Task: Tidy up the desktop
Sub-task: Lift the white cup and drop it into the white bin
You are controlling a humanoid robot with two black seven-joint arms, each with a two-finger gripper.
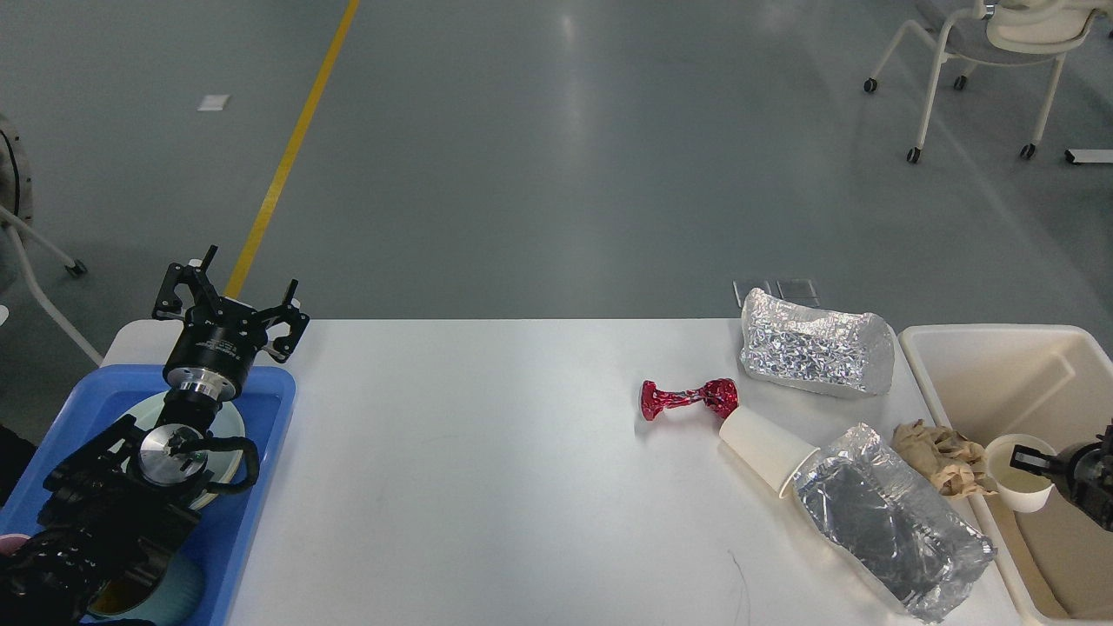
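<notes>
The white desktop (487, 487) holds a red foil wrapper (687, 398), a white paper cup lying on its side (765, 446), a crumpled silver foil bag (816, 352), a flatter silver foil bag (891, 517) and a brown paper wad (943, 456). My right gripper (1035, 461) comes in at the right edge, shut on the rim of a second white paper cup (1013, 482), low inside the cream bin (991, 348). My left gripper (233, 294) is open and empty above the far end of the blue tray (261, 452).
The blue tray at the left holds a pale plate (228, 426) and a teal cup (178, 591) under my left arm. The brown paper wad leans on the bin's left rim. A wheeled chair (991, 52) stands on the floor far right.
</notes>
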